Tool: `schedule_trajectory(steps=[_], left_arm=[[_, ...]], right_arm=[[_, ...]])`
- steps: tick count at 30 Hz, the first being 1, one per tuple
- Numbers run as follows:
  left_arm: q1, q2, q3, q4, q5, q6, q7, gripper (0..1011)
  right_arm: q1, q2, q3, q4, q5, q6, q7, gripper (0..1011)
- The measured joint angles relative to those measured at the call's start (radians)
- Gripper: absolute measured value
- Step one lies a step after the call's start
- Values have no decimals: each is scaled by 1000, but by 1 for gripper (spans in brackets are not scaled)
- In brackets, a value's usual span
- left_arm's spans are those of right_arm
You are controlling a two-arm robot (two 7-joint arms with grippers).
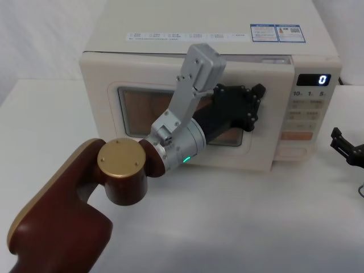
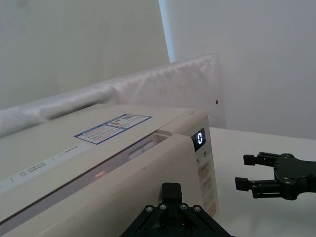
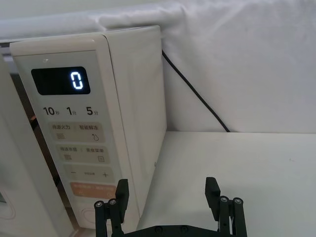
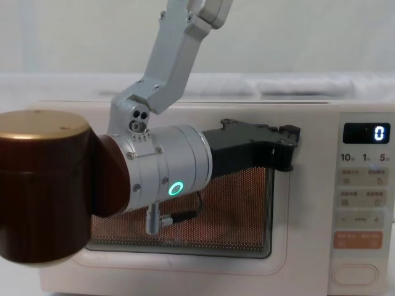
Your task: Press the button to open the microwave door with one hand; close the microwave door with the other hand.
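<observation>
Two pincers are at the microwave: the left pincer (image 1: pixel 250 105) lies against the microwave door (image 1: pixel 108 122), over the upper right part of its window, and whether its fingers are apart or together I cannot tell. The door stands slightly ajar, a thin gap along its top edge. The right pincer (image 3: pixel 168 195) hovers over the bench (image 1: pixel 239 216) beside the control panel (image 3: pixel 79 143), fingers apart, holding nothing

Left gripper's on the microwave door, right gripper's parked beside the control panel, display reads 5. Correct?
Not quite: the display reads 0, as the right wrist view shows. The left gripper is at the microwave door, and the right gripper sits beside the control panel.
</observation>
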Motion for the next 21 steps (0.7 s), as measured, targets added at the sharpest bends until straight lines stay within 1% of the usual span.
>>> schedule_trajectory(steps=[10, 21], left_arm=[[-18, -19, -8, 33, 10, -5, -2, 0], [-23, -35, -14, 48, 12, -6, -2, 0]], right_arm=[[0, 0, 0, 0, 0, 0, 0, 1002], [0, 0, 0, 0, 0, 0, 0, 1002]])
